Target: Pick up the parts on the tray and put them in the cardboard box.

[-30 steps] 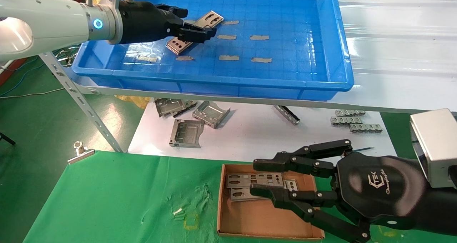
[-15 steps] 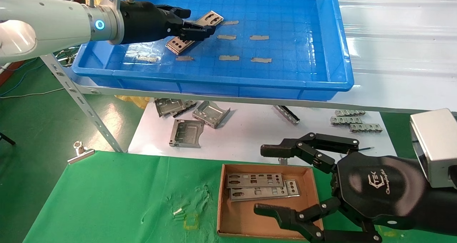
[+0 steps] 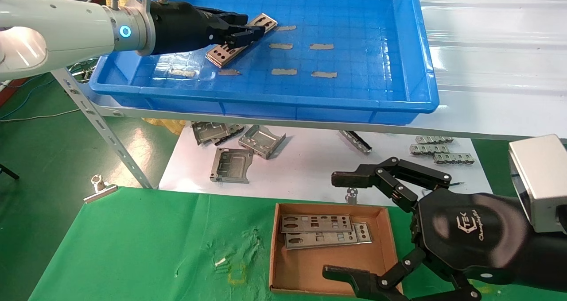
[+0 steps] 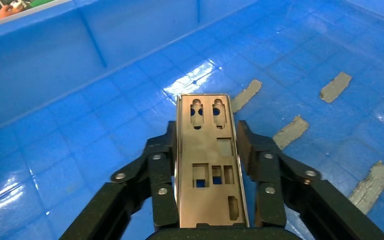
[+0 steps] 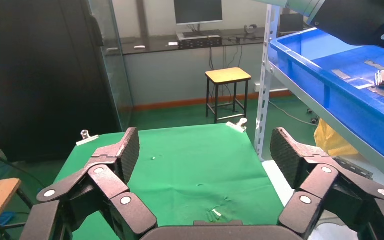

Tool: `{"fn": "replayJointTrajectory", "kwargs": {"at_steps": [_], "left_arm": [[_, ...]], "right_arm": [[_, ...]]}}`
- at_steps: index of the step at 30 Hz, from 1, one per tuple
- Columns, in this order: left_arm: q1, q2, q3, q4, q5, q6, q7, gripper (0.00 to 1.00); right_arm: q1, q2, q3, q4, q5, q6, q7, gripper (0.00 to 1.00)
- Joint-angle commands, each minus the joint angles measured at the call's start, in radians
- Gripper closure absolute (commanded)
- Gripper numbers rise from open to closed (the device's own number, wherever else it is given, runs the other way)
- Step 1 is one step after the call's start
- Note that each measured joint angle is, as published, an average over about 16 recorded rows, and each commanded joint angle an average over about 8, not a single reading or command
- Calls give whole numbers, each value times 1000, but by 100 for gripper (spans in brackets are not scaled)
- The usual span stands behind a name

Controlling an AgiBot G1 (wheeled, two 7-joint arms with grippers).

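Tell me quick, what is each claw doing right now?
Left gripper: closing on a metal plate in the tray.
Right gripper: open, empty, beside the cardboard box.

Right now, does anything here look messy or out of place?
Yes. Boxy metal brackets lie scattered on the white sheet below the tray. In the cardboard box, three plates sit overlapping and slightly skewed. The left claw is closing on another plate.
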Motion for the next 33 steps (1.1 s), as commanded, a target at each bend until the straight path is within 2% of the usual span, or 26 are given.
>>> {"fn": "replayJointTrajectory", "kwargs": {"at_steps": [1,12,20,33], "left_arm": [[0,0,2,1,-1,2,0,100],[-2,-1,10,-3,-13,-1,4,99],[-8,-3,19,-6,-15,9,26,0],[-30,-7,37,-20,-9,58,122,0]], "right_arm": [[0,0,0,0,0,0,0,0],[0,0,0,0,0,0,0,0],[0,0,0,0,0,0,0,0],[0,0,-1,0,1,0,0,0]]}}
